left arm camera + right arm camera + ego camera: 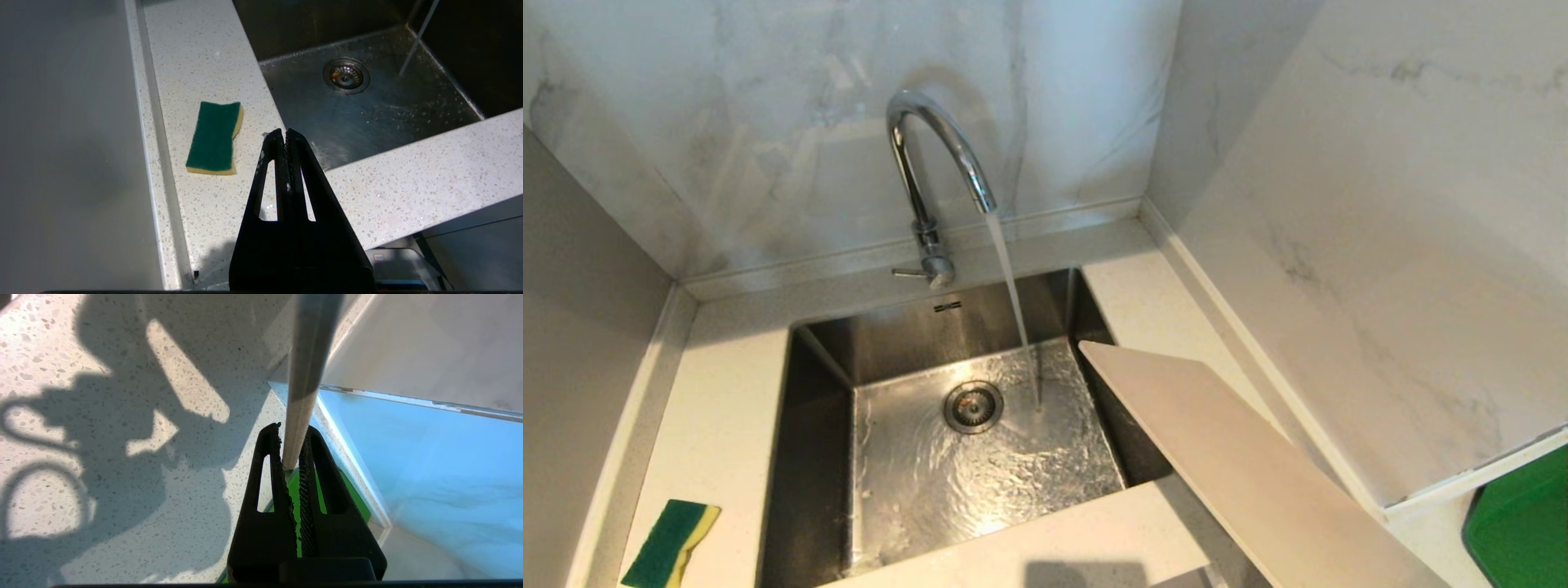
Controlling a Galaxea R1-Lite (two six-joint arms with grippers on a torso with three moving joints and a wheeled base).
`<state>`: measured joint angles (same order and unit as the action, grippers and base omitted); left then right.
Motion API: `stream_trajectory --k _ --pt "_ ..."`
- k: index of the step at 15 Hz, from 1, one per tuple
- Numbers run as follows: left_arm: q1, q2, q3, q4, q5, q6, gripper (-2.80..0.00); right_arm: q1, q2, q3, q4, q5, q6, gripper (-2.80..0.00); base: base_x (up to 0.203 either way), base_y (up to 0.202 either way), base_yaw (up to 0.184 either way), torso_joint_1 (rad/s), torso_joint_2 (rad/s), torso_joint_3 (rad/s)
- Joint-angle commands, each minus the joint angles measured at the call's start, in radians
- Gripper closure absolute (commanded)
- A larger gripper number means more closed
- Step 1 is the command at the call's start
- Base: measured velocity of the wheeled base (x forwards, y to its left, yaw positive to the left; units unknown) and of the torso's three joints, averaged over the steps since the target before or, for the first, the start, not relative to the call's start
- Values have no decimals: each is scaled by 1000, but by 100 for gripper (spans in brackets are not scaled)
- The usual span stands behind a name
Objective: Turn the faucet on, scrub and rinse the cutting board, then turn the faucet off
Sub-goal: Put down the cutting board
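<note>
Head view: faucet (935, 155), chrome gooseneck, upper centre, running; stream of water (1013, 302) falls to the floor of the steel sink (833, 359), landing just right of the drain (973, 406). Cutting board (1241, 457), cream, slants from the lower right edge of the frame up to the sink's right rim, its far corner overhanging the basin. Sponge (671, 544), green over yellow, lower left on the countertop (727, 408). Green board (1523, 531), lower right corner, partly cut off. Left wrist view: left gripper (285, 134), lower centre, jaws pressed together and empty, above the counter's front edge; sponge to its left; drain at upper right. Right wrist view: right gripper (292, 435), lower centre, jaws clamped on the cutting board's thin edge, the board running up to the frame's top; green board behind the fingers.
</note>
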<state>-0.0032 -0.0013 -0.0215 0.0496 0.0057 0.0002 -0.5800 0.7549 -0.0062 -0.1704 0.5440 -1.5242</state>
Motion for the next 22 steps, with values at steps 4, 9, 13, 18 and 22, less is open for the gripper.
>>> stream_trajectory --k 4,9,13,18,22 --pt "0 1 0 1 0 0 0 -1 -23 0 0 5 -2 0 0 0 0 0 0 0" --pt "0 1 0 1 0 0 0 -26 -38 0 -1 14 59 0 0 0 0 0 0 0" --pt "0 1 0 0 0 0 0 -27 -52 0 0 14 96 0 0 0 0 0 0 0" --pt "0 1 0 0 0 0 0 -27 -47 -3 20 14 164 0 0 0 0 0 0 0" --pt "0 1 0 0 0 0 0 -34 -48 -22 83 16 206 0 0 0 0 0 0 0"
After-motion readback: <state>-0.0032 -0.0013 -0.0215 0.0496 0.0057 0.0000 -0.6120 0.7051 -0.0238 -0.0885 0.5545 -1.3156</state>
